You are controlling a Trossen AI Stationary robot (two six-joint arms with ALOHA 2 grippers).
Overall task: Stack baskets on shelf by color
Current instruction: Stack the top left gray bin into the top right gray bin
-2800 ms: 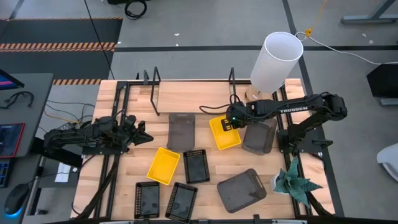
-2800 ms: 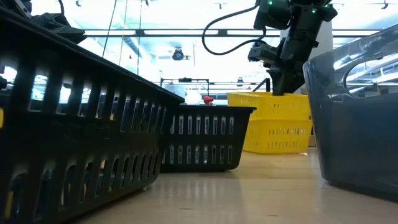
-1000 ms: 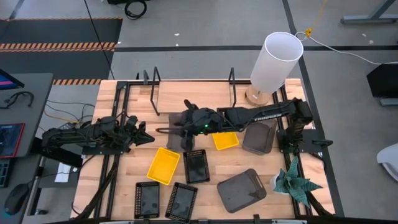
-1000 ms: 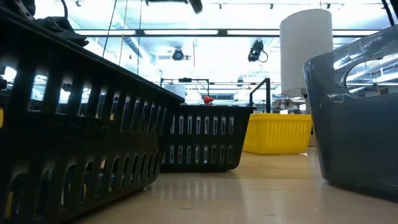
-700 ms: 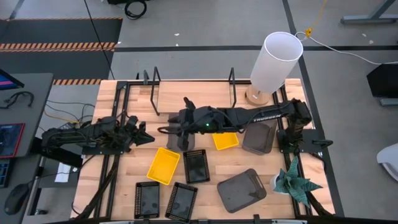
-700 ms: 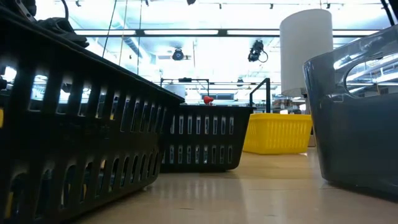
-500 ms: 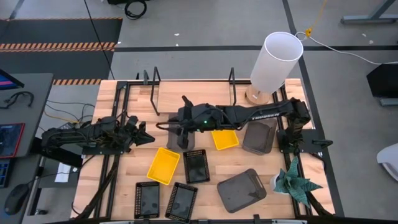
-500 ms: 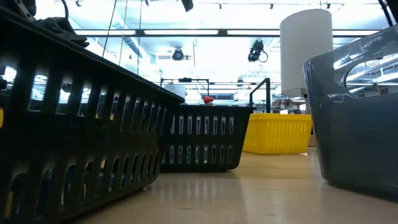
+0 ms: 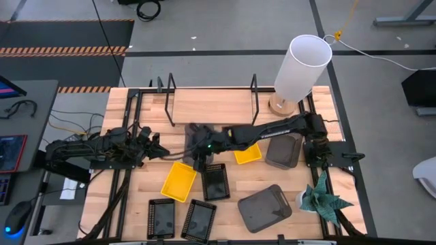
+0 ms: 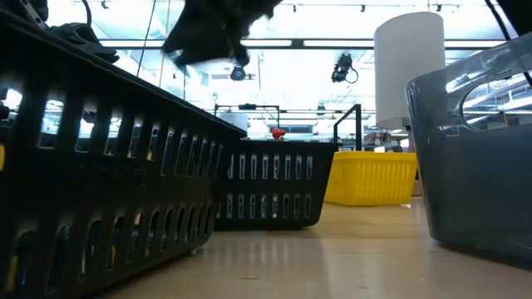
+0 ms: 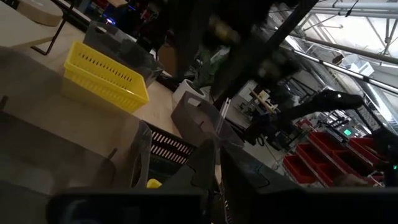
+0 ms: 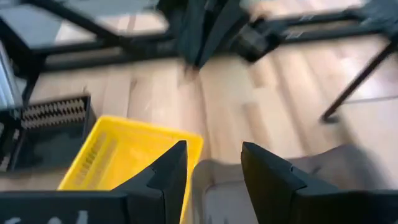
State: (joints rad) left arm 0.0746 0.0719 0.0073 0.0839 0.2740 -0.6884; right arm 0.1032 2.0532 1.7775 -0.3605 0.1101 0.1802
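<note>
Right gripper point(image 9: 199, 155) is reached far across the table centre, over the near end of a dark grey basket point(image 9: 193, 135) that sits open side up on the wood table point(image 9: 136, 197), just in front of the shelf point(image 9: 211, 102). The basket's long axis runs from the shelf side to the table's front edge, and the arm covers much of it. In the right wrist view the right gripper point(image 12: 214, 149) has its fingers point(image 12: 166, 171) part open, nothing pinched. The grey basket's rim point(image 12: 298, 180) lies below and between the jaws; whether they touch it can't be told. Just past that rim is a yellow basket point(image 12: 124, 155), also seen from above point(image 9: 179, 180), tilted diagonally, with a black perforated basket point(image 9: 216, 182) beside it. A second yellow basket point(image 9: 247, 154) is partly under the right arm, and a second grey basket point(image 9: 284, 151) is beside it. A third grey basket point(image 9: 264, 207) sits at the front right, and two more black baskets point(image 9: 161, 218) sit at the front. The low view shows only a dark blur of the arm up top. Left gripper point(image 9: 154, 145) waits low at the table's left side; its jaws are shut. A white cylinder point(image 9: 300, 64) stands at the back right.
</note>
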